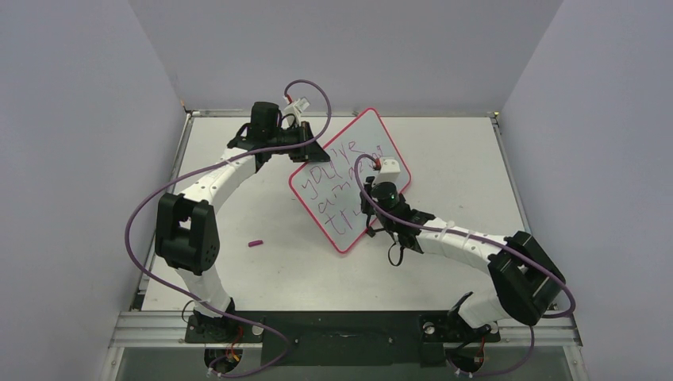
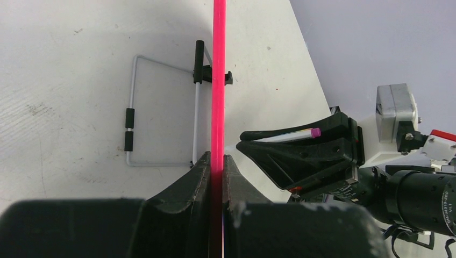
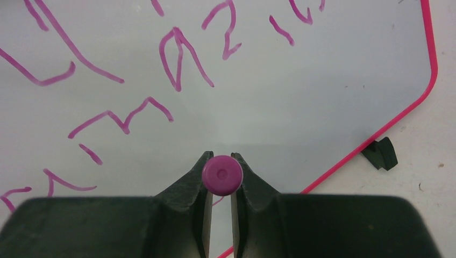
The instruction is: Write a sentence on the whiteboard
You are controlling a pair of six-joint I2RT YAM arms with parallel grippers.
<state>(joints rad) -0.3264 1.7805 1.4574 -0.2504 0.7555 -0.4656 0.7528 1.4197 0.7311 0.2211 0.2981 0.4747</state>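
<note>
Whiteboard (image 1: pixel 370 132) rim tight in left hand (image 2: pixel 217 160), marker (image 3: pixel 222 175) in right hand (image 3: pixel 221 157); sentence (image 1: pixel 333 193) barely legible

The whiteboard (image 1: pixel 373 135), white with a thin pink-red rim and rounded corners, sits turned cornerwise in the middle of the counter (image 1: pixel 238 270), its face carrying the sentence (image 1: pixel 337 186) in three scrawled purple lines.

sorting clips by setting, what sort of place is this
Probably a lab robot test cell: left arm and right arm bolted to a white table, grey walls closing it in, a whiteboard.
</note>
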